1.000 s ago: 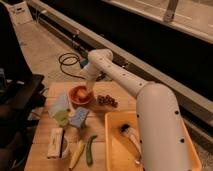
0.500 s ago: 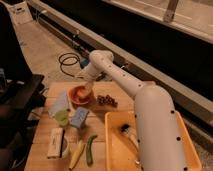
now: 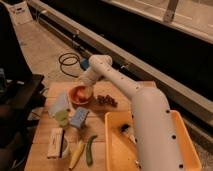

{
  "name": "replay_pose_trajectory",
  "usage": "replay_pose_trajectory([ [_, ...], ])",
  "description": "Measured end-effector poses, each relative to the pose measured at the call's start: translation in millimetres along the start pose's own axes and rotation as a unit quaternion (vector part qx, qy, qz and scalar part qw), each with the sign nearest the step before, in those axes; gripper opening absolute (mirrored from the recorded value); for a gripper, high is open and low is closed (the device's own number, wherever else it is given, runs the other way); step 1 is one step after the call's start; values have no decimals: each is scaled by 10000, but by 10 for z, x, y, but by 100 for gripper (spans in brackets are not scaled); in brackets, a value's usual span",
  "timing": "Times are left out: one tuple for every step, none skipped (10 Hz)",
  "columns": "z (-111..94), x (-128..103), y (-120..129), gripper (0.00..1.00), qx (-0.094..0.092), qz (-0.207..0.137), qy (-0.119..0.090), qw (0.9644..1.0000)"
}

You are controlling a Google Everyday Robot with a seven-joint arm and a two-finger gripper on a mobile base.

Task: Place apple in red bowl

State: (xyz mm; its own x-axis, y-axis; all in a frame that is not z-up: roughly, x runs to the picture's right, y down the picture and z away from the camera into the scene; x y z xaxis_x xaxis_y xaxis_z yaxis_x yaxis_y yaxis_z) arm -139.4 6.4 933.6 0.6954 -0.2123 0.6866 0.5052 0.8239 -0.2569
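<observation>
The red bowl (image 3: 79,96) sits at the back left of the wooden table (image 3: 127,92). A pale orange round shape inside it is the apple (image 3: 80,92). My white arm reaches from the lower right across the table. Its gripper (image 3: 86,84) hangs just over the bowl's far rim, close above the apple. The gripper is open, and I see nothing held in it.
Dark grapes (image 3: 106,100) lie right of the bowl. A large yellow bin (image 3: 114,145) fills the front right. Front left hold a pale bag (image 3: 61,106), a blue sponge (image 3: 78,118), a white box (image 3: 56,142), a banana (image 3: 76,154) and a green pepper (image 3: 90,150). A cable (image 3: 67,62) coils on the floor behind.
The arm's wrist has come slightly down and toward the bowl. The bowl and the other things on the table have stayed where they were.
</observation>
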Motion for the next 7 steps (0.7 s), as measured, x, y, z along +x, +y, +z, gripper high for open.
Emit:
replay_pose_trajectory([
  [38, 14, 17, 80, -19, 36, -7, 10000],
  [95, 39, 43, 80, -46, 95, -27, 9999],
  [159, 62, 73, 80, -63, 164, -88, 9998],
  [174, 72, 82, 79, -62, 192, -111, 9997],
  [184, 84, 94, 73, -58, 219, -131, 9997],
  [182, 96, 101, 63, -44, 240, -147, 9996],
  [174, 110, 105, 53, -28, 247, -150, 9996],
])
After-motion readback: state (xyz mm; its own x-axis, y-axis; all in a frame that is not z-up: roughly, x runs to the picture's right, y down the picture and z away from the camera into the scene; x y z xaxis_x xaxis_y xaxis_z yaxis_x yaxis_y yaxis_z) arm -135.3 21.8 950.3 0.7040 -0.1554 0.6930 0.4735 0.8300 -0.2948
